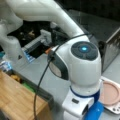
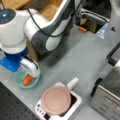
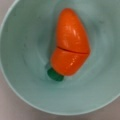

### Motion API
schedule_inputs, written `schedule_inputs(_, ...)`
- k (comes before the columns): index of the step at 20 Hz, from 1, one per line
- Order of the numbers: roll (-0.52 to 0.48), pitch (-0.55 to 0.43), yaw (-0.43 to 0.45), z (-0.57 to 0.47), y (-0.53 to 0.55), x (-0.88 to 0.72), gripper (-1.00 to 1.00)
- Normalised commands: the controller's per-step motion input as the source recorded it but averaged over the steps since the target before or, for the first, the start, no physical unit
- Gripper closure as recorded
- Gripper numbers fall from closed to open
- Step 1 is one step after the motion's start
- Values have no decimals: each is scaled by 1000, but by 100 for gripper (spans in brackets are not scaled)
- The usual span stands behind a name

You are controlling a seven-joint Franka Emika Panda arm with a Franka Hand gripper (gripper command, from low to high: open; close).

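An orange toy carrot (image 3: 71, 47) with a green stub (image 3: 55, 74) lies in a pale teal bowl (image 3: 22, 45); it fills the wrist view and no fingers show there. In a front view the bowl (image 2: 18, 81) sits at the left on the grey table, with the carrot (image 2: 28, 80) inside it. My gripper (image 2: 31, 71) hangs directly over the bowl, just above the carrot. The arm's white and blue wrist (image 2: 12, 47) hides the rest of the hand. In a front view, the wrist (image 1: 83, 75) blocks the bowl.
A pink round pan (image 2: 56, 100) rests on a white hot plate (image 2: 75, 103), also seen at a front view's right (image 1: 110, 93). A metal appliance (image 2: 110, 97) stands on the right. A wooden box (image 1: 17, 100) and cluttered bins (image 1: 37, 40) sit at the table's side.
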Motion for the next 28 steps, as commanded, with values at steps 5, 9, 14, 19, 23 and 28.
schedule_inputs(5,-163,149,94,-43,-142,427,-100)
schedule_inputs(9,-167,204,66,-51,-110,360,-100)
schedule_inputs(14,-146,200,60,1,-60,289,-100)
schedule_inputs(19,-111,155,66,49,-42,290,-100)
schedule_inputs(23,-92,157,68,68,-42,264,-100)
schedule_inputs(28,-98,142,60,3,-17,182,-100)
